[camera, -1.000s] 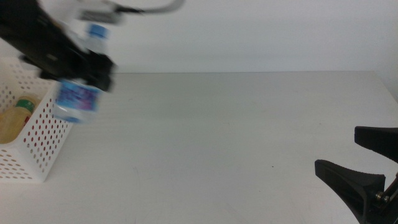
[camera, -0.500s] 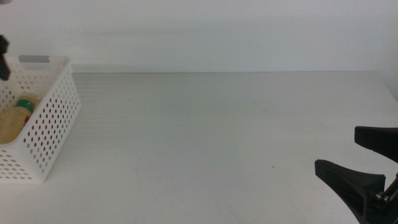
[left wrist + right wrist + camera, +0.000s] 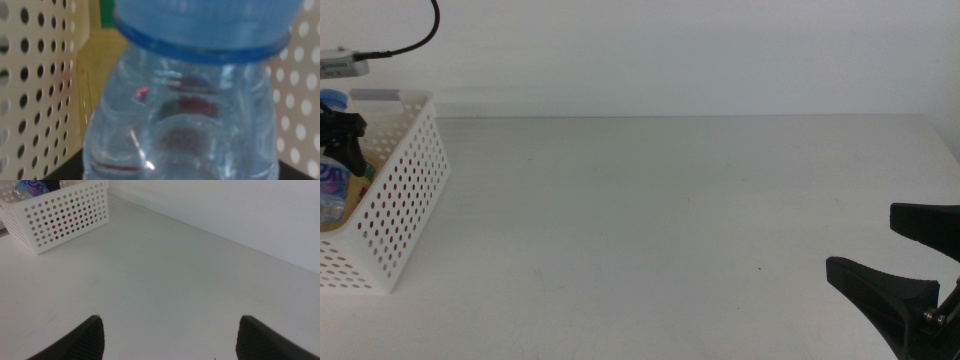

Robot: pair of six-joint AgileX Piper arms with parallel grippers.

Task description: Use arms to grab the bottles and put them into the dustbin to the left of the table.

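My left gripper hangs over the white perforated dustbin at the table's far left. It is shut on the clear blue-capped water bottle, which is held upright and partly inside the dustbin. In the left wrist view the water bottle fills the picture, with a yellow-liquid bottle behind it inside the dustbin. My right gripper is open and empty at the bottom right; it also shows in the right wrist view. The red can is not visible.
The white table stretches from the dustbin to the right gripper. A white wall stands behind it. The right wrist view shows the dustbin far off, with the water bottle's blue label above its rim.
The left arm carried the water bottle leftward from the table's edge, nearly left the view for a moment, and now holds it low inside the dustbin. The right gripper has not moved.
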